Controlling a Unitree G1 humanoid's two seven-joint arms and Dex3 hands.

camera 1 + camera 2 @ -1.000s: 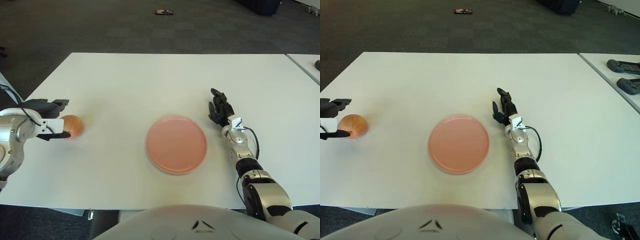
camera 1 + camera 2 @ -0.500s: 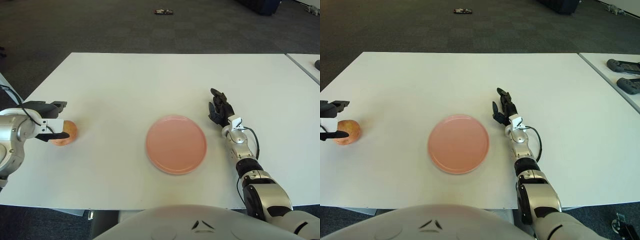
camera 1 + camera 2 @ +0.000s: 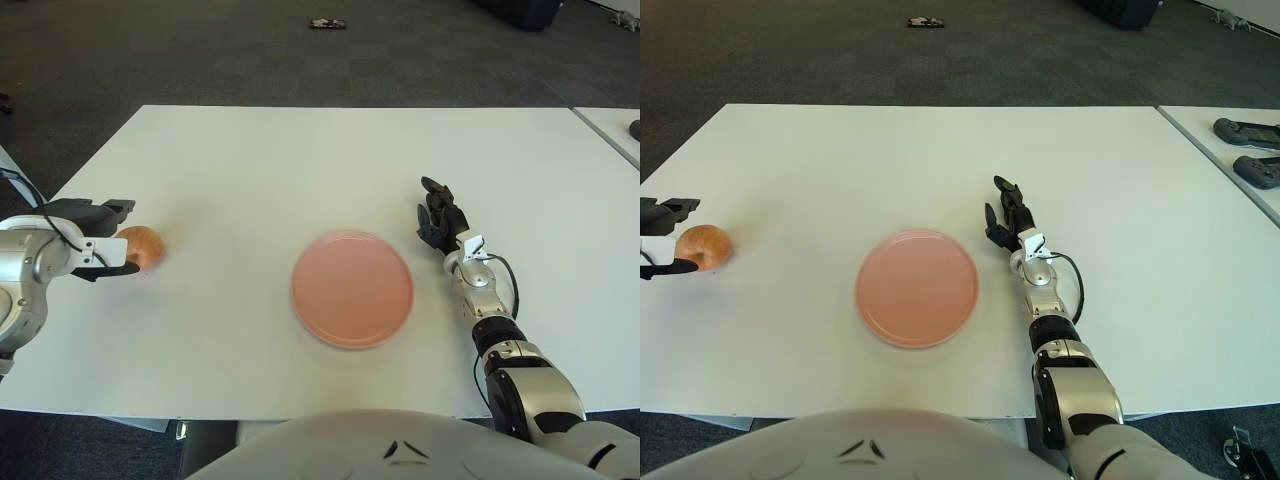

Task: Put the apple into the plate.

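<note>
Left hand (image 3: 98, 240) at table's (image 3: 300, 160) left edge, fingers open beside apple (image 3: 140, 247); apple rests on table. Apple well left of pink plate (image 3: 352, 288). Right hand (image 3: 440, 218) just right of plate, fingers open, holding nothing.

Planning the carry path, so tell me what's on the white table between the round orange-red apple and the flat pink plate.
Nothing: only bare white table lies between the round orange-red apple, at the left hand, and the flat pink plate. Both eye views show this.
</note>
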